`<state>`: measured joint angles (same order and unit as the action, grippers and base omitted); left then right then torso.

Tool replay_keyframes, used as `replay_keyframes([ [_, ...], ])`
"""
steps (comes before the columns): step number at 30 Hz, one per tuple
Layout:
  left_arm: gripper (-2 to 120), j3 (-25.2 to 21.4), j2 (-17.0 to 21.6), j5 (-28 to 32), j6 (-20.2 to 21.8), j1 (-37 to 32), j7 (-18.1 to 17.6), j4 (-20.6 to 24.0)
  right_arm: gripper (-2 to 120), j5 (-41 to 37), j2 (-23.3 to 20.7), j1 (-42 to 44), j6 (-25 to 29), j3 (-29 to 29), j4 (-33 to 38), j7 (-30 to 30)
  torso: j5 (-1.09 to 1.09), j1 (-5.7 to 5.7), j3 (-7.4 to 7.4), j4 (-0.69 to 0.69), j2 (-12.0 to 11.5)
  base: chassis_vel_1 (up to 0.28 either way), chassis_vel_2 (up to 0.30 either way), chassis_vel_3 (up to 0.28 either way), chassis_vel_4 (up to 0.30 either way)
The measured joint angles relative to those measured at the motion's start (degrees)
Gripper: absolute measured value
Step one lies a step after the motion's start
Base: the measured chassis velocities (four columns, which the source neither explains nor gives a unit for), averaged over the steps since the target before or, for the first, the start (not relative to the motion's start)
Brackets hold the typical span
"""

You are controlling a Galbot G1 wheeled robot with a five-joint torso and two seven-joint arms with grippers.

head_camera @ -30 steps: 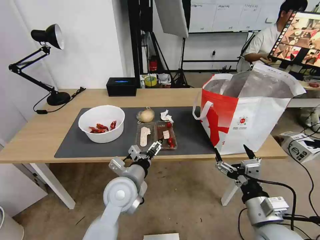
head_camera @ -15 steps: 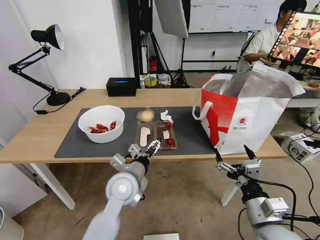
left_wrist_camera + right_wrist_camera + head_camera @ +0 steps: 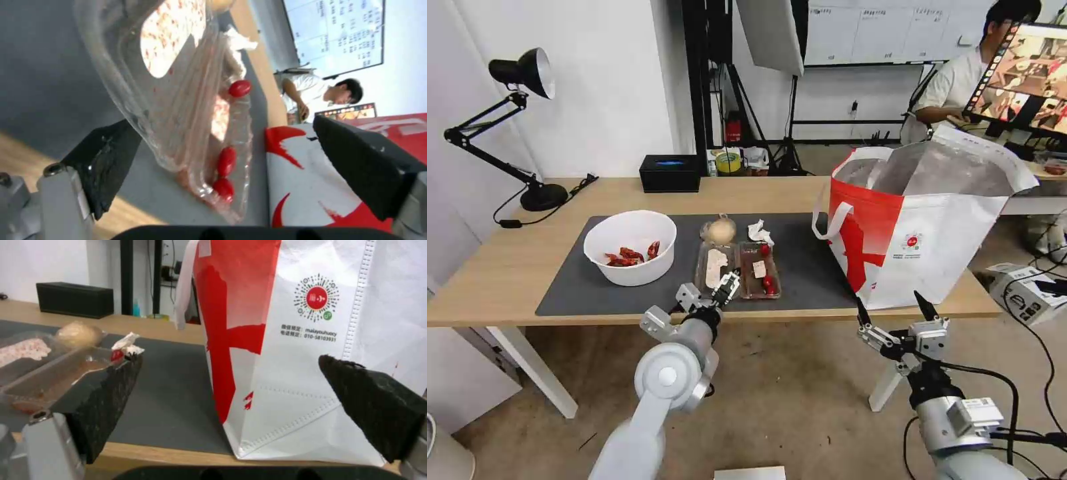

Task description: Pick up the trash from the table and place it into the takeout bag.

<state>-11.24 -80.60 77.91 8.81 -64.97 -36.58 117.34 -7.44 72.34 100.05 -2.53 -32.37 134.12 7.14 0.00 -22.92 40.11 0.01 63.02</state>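
Two grippers in front of the table (image 3: 507, 267), both at its near edge. Right gripper (image 3: 892, 310) held low, off the front edge and just before the takeout bag (image 3: 920, 233), fingers spread wide, nothing between them; in the right wrist view the same gripper (image 3: 249, 406) facing the bag's (image 3: 285, 340) red-and-white side and round logo. Left gripper (image 3: 725, 288) reaching over the near edge onto the dark grey mat (image 3: 820, 273), at the front end of the clear hinged plastic tray (image 3: 737, 268). In the left wrist view, left gripper (image 3: 222, 160) spread open, the tray's (image 3: 178, 83) near end lying between the two black fingers (image 3: 106, 156), one finger close against the tray's edge, contact not certain; red food bits and a pale patch visible through the plastic. Tray flat on the mat, toward its front, lid side and base side open side by side. Left of the tray, white round bowl (image 3: 630, 247) with red scraps, upright on the mat. Just behind the tray, tan round bundle (image 3: 718, 231) and, to its right, crumpled white tissue (image 3: 758, 232), both on the mat, apart from each other. Takeout bag upright on the right end of the table, mouth open, foil lining showing, one white loop handle hanging on its left side. Farther back on bare wood, small black box (image 3: 670, 173) near the rear edge and black desk lamp (image 3: 520, 127) at the far left corner.
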Motion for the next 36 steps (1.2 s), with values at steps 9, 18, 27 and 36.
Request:
replay_keyframes([
  [9,100,-0.66,0.35,0.25,-2.55,0.83,3.80,1.46,100,0.53,0.28,0.03,0.33,0.04,-0.32,-0.04,0.00,0.00,0.00,-0.01,0.00,0.000,0.000,0.000,0.000],
  [18,100,0.00,-0.03,0.97,-2.66,1.35,5.66,1.73,100,0.59,0.60,0.23,0.58,-0.11,-0.37,-0.05,0.00,0.00,-0.01,-0.01,0.00,0.000,0.000,0.000,0.000],
  [27,100,2.56,-0.26,0.97,-2.61,3.73,5.77,-0.51,100,0.86,1.26,1.56,1.09,-0.87,0.60,-0.04,0.01,0.00,-0.01,-0.01,0.00,0.000,0.000,0.000,0.000],
  [36,100,5.88,-0.17,1.39,-2.55,6.68,5.83,-2.28,100,2.41,2.86,3.86,2.02,-1.37,2.19,-0.04,0.01,0.00,-0.01,-0.01,0.00,0.000,0.000,0.000,0.000],
])
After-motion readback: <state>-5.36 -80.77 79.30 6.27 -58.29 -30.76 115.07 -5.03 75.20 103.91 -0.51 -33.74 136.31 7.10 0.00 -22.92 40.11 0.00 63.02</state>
